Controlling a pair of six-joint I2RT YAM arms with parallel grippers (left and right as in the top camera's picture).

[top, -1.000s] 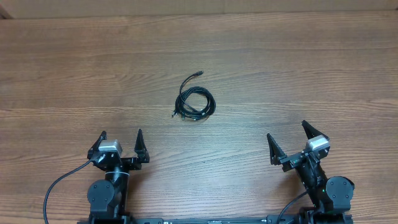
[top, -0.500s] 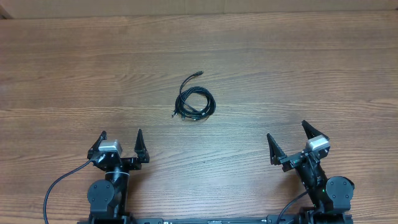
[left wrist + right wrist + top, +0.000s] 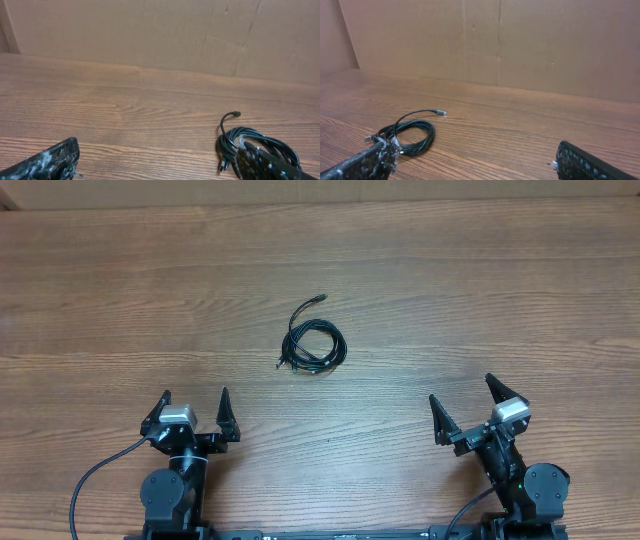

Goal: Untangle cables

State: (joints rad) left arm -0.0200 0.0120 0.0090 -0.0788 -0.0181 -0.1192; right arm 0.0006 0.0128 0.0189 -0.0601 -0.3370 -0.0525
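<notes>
The cables (image 3: pixel 314 346) lie as one small coiled black bundle on the wooden table, a little left of centre, with one loose plug end curling up toward the far side. The bundle also shows in the left wrist view (image 3: pixel 252 145) and in the right wrist view (image 3: pixel 407 135). My left gripper (image 3: pixel 194 405) is open and empty near the front edge, well short of the bundle. My right gripper (image 3: pixel 465 402) is open and empty at the front right, also apart from it.
The wooden table (image 3: pixel 480 300) spreads out around the bundle. A brown cardboard wall (image 3: pixel 150 35) stands along the table's far edge, also seen in the right wrist view (image 3: pixel 520 45).
</notes>
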